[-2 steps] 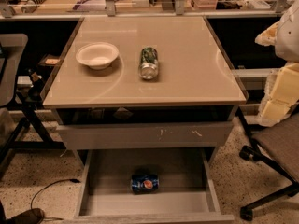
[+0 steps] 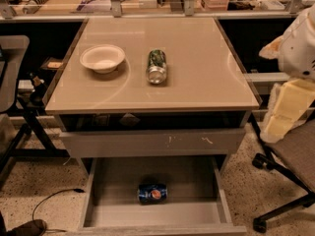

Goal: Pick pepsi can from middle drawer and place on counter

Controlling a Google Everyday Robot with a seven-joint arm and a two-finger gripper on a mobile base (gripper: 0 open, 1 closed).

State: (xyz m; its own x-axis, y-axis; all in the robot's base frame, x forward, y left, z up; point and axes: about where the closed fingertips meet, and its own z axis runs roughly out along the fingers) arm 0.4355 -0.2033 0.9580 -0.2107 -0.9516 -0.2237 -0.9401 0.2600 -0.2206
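Observation:
The pepsi can, dark blue with a round logo, lies on its side on the floor of the open middle drawer, near the middle. The counter is the beige glossy tabletop above it. My gripper, white and yellow, shows at the right edge, higher than the counter and apart from it.
A white bowl and a green-patterned silver can lying on its side sit on the counter. A closed grey drawer front with white scratches is above the open drawer. An office chair stands at the right. A cable lies on the floor.

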